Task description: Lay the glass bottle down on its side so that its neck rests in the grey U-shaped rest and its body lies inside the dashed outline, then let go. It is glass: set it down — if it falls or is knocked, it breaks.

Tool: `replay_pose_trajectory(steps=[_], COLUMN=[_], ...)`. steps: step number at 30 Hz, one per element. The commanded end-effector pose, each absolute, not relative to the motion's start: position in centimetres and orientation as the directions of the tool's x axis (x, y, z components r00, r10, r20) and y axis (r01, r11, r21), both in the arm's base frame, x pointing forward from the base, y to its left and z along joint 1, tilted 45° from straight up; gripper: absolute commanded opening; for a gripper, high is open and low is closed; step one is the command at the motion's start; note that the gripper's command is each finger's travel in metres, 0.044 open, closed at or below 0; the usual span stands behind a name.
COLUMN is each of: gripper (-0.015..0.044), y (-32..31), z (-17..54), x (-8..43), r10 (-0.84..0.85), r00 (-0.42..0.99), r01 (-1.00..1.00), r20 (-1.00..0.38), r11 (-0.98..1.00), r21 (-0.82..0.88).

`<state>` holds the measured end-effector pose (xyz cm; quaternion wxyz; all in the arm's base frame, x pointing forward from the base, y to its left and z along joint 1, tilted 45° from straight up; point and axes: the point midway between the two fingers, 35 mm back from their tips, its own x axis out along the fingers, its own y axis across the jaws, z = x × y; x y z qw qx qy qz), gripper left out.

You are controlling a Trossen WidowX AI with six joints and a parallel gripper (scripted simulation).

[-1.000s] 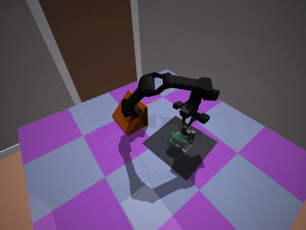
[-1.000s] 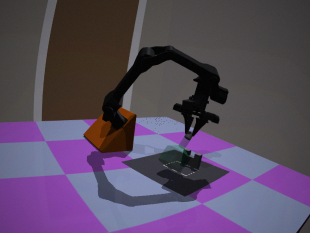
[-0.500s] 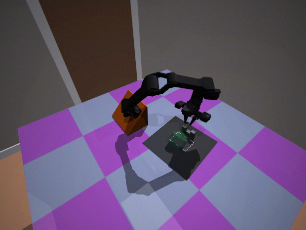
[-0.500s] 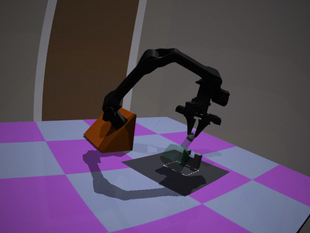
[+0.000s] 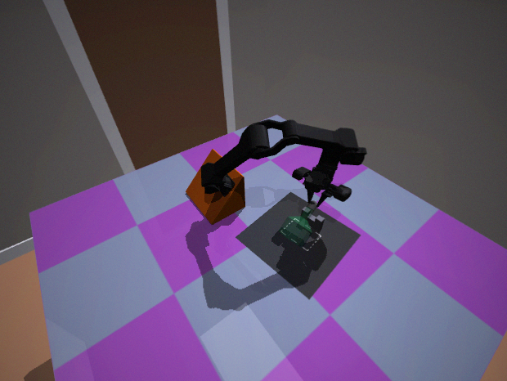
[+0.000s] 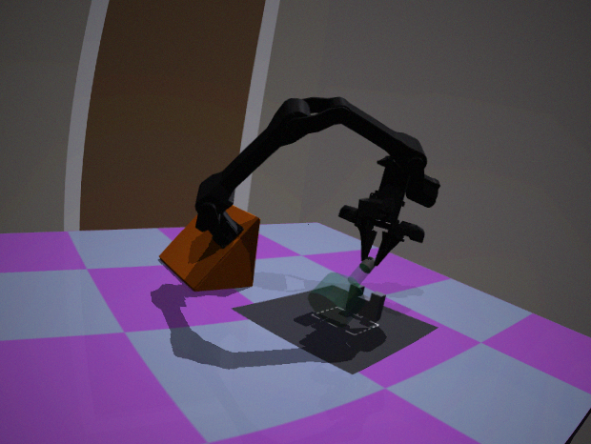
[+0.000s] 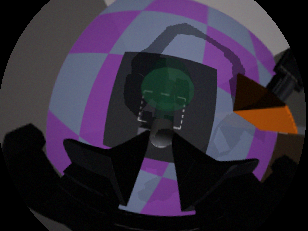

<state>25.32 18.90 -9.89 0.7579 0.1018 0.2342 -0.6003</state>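
Above dark mat (image 5: 262, 237) (image 6: 397, 329) (image 7: 117, 109) — claw (image 5: 314, 203) (image 6: 371, 263) (image 7: 161, 135) gripping glass bottle (image 5: 295, 230) (image 6: 332, 291) (image 7: 167, 89) by neck — bottle tilted
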Motion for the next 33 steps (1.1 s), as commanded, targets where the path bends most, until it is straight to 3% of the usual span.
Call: replay_pose_trajectory(steps=[1, 33], gripper=[0.0114, 0.0114], y=[19.0, 19.1], z=[-10.6, -13.8], x=[25.3, 25.0], r10=[-0.861, -0.865], r00=[0.167, 0.177], r01=[0.959, 0.953], r20=[-0.48, -0.47], r11=[0.256, 0.269], r21=[-0.124, -0.136])
